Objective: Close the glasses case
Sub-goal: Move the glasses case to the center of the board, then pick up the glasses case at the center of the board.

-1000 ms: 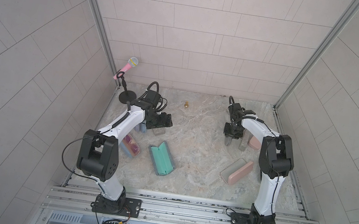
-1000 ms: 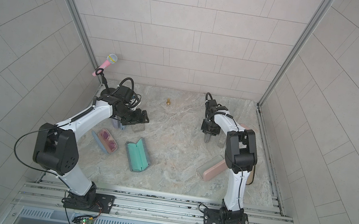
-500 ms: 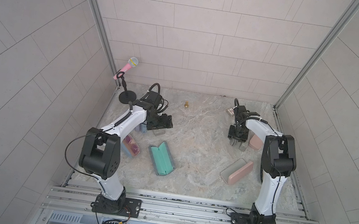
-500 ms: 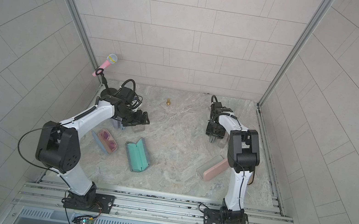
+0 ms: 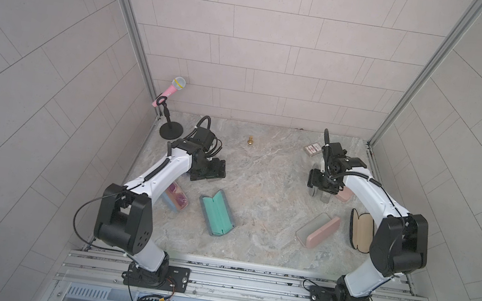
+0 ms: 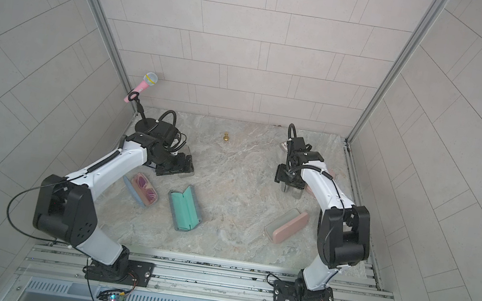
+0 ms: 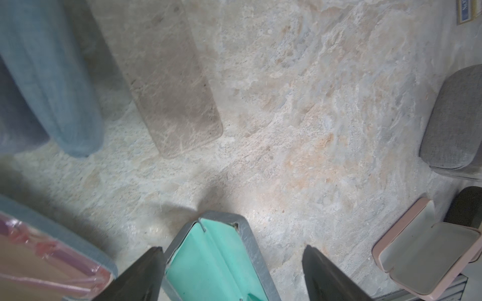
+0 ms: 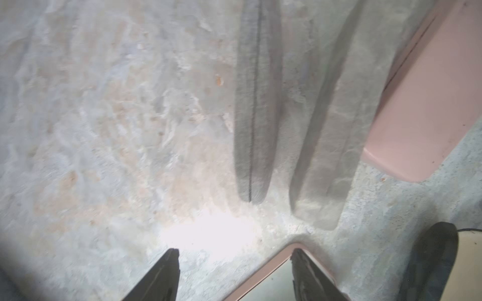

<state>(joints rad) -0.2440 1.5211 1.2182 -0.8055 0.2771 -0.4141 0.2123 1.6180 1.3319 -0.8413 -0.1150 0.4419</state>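
Several glasses cases lie open on the marble table. A grey case with teal lining [image 5: 216, 212] lies left of the middle, and its end shows between my left gripper's fingers in the left wrist view [image 7: 214, 260]. A pink open case [image 5: 317, 235] lies front right, its corner [image 8: 266, 276] under one finger of my right gripper. My left gripper [image 5: 213, 175] [image 7: 234, 263] hovers open behind the teal case, holding nothing. My right gripper [image 5: 320, 195] [image 8: 234, 263] is open and empty above closed cases at the back right.
A blue case with pink sunglasses [image 5: 175, 201] lies beside the left arm. A black case with beige lining [image 5: 360, 230] lies open by the right arm. Closed grey [image 8: 257, 104], stone-patterned [image 8: 328, 130] and pink [image 8: 427, 91] cases, a microphone stand [image 5: 168, 127], a gold piece [image 5: 250, 140] and a card pack [image 5: 312, 149] stand further back.
My right gripper has opened wider and moved a little to the right. The left arm has hardly moved.
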